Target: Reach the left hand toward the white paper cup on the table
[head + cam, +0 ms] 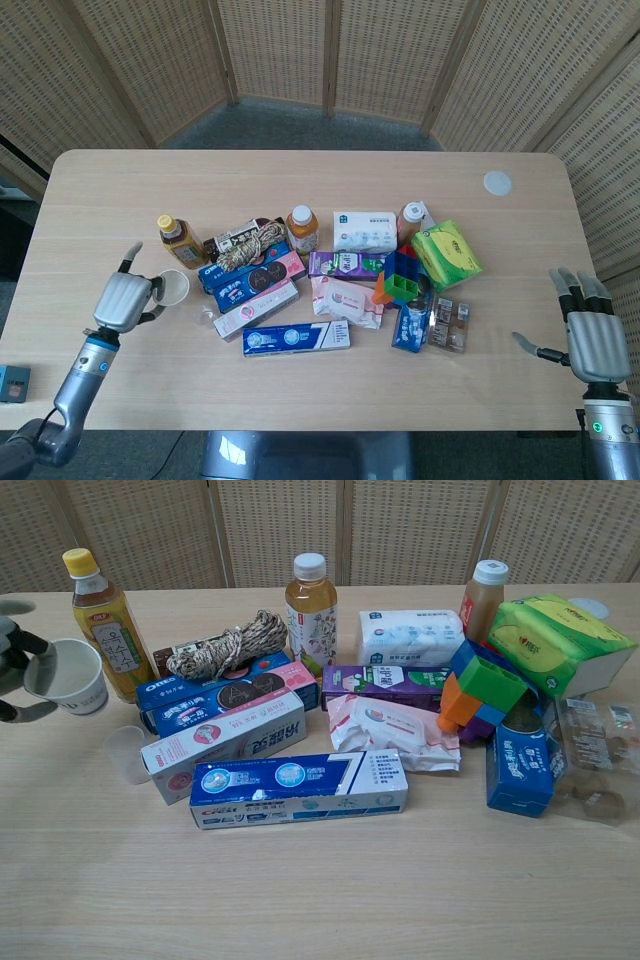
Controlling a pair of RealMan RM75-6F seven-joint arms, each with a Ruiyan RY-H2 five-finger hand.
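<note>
My left hand [122,300] grips the white paper cup [172,288] at the table's left side. The cup [68,675] is off the table and tilted, its mouth facing left toward the hand [12,670], of which only a sliver shows at the chest view's left edge. It hangs just in front of the yellow-capped tea bottle [103,623]. My right hand [597,345] hovers with its fingers spread, holding nothing, by the table's front right edge, far from the cup.
A small clear plastic cup [125,753] stands below the held cup. Right of it lie an Oreo box [225,692], a pink toothpaste box [225,742], a blue toothpaste box [298,785] and a rope coil [228,643]. Bottles, tissue packs and blocks crowd the middle.
</note>
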